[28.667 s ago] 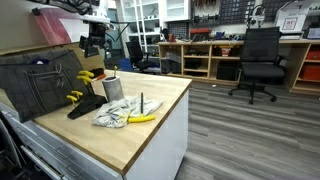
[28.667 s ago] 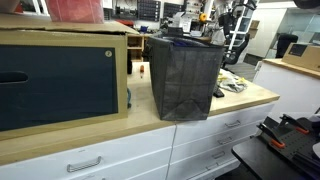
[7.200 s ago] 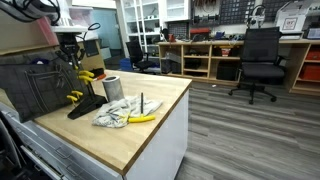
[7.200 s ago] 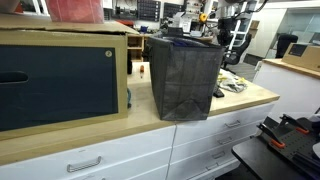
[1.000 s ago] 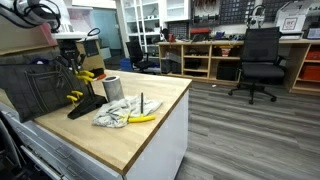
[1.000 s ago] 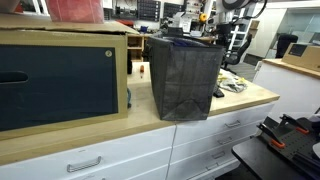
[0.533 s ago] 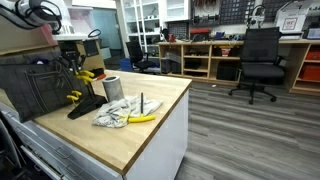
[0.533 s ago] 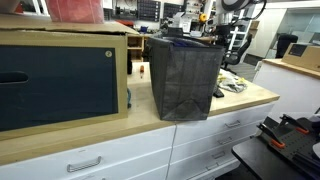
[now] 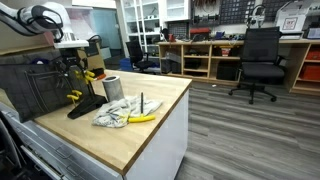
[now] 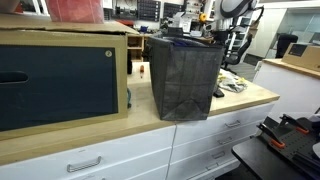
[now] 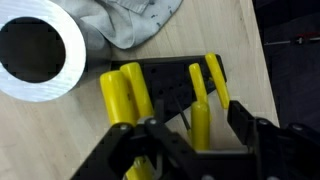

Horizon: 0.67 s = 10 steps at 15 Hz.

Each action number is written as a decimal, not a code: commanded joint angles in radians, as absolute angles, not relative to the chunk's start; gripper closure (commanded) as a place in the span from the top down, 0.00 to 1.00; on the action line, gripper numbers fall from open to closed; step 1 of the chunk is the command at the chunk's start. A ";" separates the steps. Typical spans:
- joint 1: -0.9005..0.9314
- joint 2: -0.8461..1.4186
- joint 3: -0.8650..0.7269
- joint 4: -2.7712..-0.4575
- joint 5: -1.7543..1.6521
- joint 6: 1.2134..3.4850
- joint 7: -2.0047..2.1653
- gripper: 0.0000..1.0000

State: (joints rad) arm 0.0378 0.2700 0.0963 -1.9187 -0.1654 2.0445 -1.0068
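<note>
Wooden bench (image 11: 228,30) carries a black rack (image 11: 165,78) of yellow-handled tools; we see the claw (image 11: 183,133) spread, straddling the slim yellow handle (image 11: 200,112) low in the wrist frame, its long axis running top to bottom.

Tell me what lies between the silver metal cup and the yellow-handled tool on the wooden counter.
A crumpled grey-white cloth lies there, between the silver metal cup and the yellow-handled tool, seen in an exterior view.
</note>
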 commanded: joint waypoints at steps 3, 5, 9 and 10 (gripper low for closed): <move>0.032 0.210 0.107 -1.965 -0.142 2.085 -1.005 1.00; 0.029 0.170 0.111 -1.975 -0.117 2.074 -1.030 1.00; 0.030 0.068 0.112 -1.995 -0.056 2.070 -1.090 1.00; 0.033 0.042 0.110 -1.997 -0.046 2.066 -1.096 1.00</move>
